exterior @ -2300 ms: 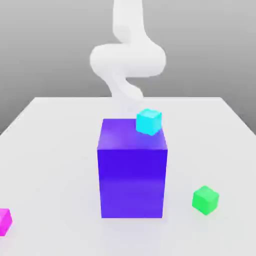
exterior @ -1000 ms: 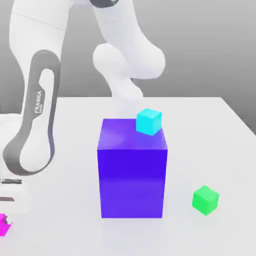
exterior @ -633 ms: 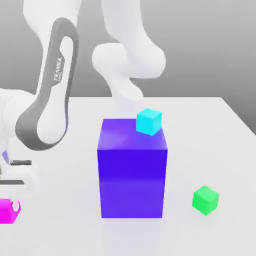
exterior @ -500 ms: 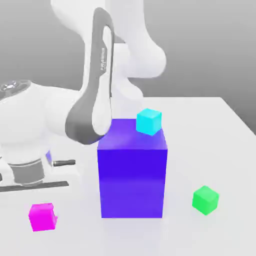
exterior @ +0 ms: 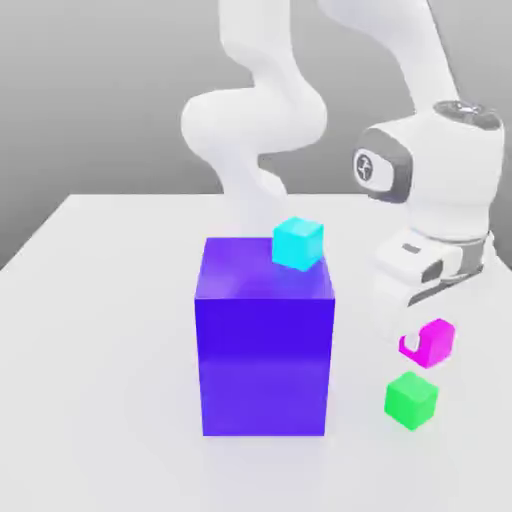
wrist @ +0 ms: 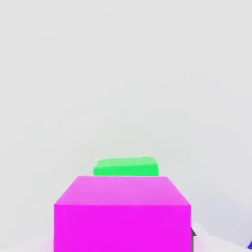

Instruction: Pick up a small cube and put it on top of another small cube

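Note:
The small magenta cube hangs in the air at the exterior view's right, held at the fingertips of my gripper, which is shut on it. Just below it, and a little to the left, the small green cube rests on the white table. A narrow gap separates the two cubes. In the hand view the magenta cube fills the foreground, with the top of the green cube showing just beyond it.
A tall blue-purple block stands in the middle of the table, left of the green cube. A small cyan cube sits on its far right top corner. The arm's white wrist hangs above the right side.
The arm has swung from the exterior view's left to its right. The magenta cube has left the table at the left front and now hangs over the green cube.

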### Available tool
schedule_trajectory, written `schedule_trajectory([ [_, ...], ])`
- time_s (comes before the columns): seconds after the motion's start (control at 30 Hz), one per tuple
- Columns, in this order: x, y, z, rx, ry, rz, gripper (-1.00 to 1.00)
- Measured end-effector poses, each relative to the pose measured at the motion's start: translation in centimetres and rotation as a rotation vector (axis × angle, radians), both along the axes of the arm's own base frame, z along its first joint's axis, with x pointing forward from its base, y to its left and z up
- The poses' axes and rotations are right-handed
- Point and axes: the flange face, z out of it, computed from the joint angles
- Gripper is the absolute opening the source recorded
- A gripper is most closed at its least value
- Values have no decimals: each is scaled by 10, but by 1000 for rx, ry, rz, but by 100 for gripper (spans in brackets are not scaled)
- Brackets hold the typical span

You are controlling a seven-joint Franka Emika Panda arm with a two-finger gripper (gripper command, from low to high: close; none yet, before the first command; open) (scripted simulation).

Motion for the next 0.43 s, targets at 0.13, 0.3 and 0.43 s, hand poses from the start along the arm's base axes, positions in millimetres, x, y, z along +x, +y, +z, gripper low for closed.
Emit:
schedule_trajectory([
  [0.13, -3, 1, -34, 0, 2, 5, 100],
  [0.3, -3, 1, -34, 0, 2, 5, 100],
  [0.43, -2, 1, -22, 0, 0, 3, 100],
])
